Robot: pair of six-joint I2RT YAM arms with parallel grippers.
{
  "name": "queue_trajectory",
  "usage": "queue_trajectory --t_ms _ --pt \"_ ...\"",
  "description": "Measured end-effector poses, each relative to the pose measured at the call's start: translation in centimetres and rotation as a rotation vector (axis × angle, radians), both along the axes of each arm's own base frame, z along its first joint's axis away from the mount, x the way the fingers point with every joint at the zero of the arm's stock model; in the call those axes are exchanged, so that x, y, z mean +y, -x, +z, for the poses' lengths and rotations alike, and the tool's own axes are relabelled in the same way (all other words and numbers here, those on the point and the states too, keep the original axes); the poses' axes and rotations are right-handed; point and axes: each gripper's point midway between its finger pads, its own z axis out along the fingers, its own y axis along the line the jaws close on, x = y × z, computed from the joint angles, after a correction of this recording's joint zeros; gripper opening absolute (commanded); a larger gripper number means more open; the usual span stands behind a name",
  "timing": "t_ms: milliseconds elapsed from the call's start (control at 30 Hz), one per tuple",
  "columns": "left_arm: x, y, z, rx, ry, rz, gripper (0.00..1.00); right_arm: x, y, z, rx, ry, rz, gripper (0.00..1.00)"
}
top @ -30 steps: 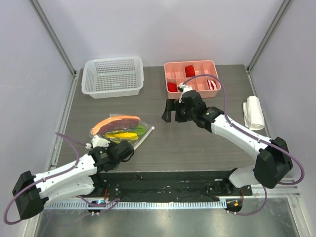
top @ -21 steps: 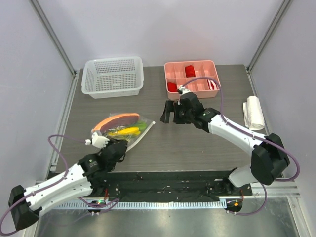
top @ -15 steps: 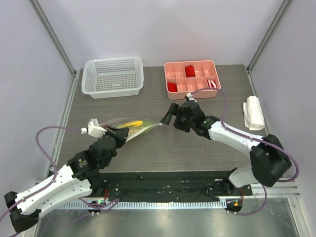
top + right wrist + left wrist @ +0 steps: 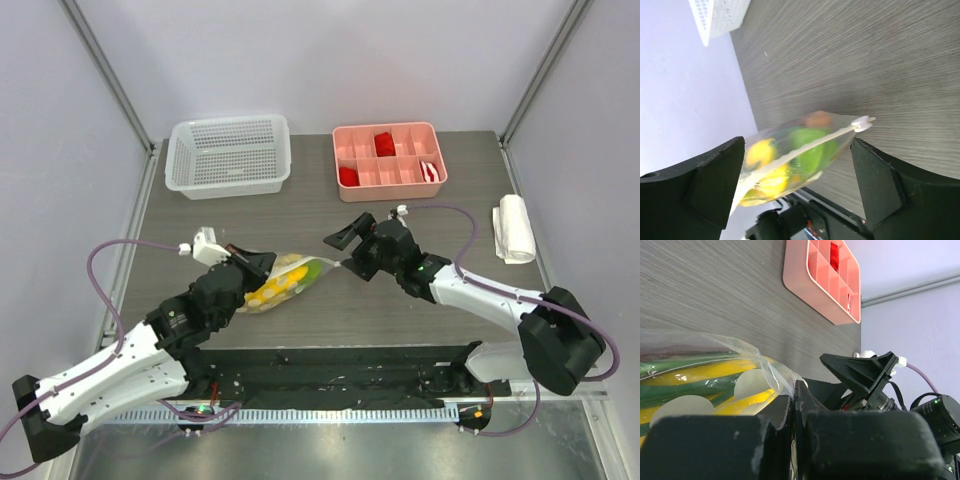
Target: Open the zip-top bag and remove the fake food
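A: Counter [image 4: 300,205]. Where's the zip-top bag [image 4: 292,278]?
B: Held above it, front centre, between the arms. Fake food [image 4: 272,290] inside, yellow and green.
A: Claws?
B: Left claw [image 4: 794,405] pinched tight on bag plastic. Right claw [image 4: 338,255] spread wide astride the zip end, gripping nothing.

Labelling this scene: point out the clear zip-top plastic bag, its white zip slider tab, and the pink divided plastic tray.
Clear zip-top plastic bag [image 4: 285,282]: top external view, its bulging middle.
White zip slider tab [image 4: 863,123]: right wrist view, the tab's centre.
Pink divided plastic tray [image 4: 395,192]: top external view, its near wall.
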Motion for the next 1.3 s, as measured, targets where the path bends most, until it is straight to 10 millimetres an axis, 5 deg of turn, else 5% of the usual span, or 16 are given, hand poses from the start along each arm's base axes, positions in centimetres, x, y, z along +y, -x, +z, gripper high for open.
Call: queue_trajectory --t_ms 400,467,567,667,800,833,967,1067,1300 --pt "-1.2 0.2 0.0 0.006 0.030 -0.055 0.00 1.5 2.2 -1.2 0.172 -0.034 -0.083 0.71" --pt "-1.2 0.3 0.1 0.005 0.031 -0.064 0.00 1.7 2.3 -2.2 0.205 -0.027 -0.088 0.39" --pt "-1.3 0.6 0.2 0.001 0.033 -0.083 0.00 1.9 2.2 -3.0 0.230 -0.029 -0.098 0.16" --pt "-1.3 1.1 0.6 -0.011 0.036 -0.110 0.00 1.9 2.0 -2.9 0.229 -0.037 -0.108 0.01" --pt "-1.1 1.7 0.4 -0.022 0.032 -0.138 0.00 2.0 1.7 -2.6 0.213 -0.043 -0.115 0.01" --pt "-1.0 1.8 0.3 -0.025 0.025 -0.146 0.04 2.0 1.7 -2.6 0.209 -0.041 -0.113 0.01" --pt "-0.5 2.4 -0.2 -0.027 -0.076 -0.183 0.62 1.8 1.5 -1.9 0.188 0.018 -0.112 0.01" --pt "-0.1 2.7 0.8 -0.050 -0.188 -0.235 0.80 1.5 0.7 0.4 0.132 0.056 -0.126 0.01" --pt "-1.8 1.9 8.5 -0.179 -0.429 -0.385 0.77 1.7 -1.1 6.4 0.013 0.047 -0.157 0.01"
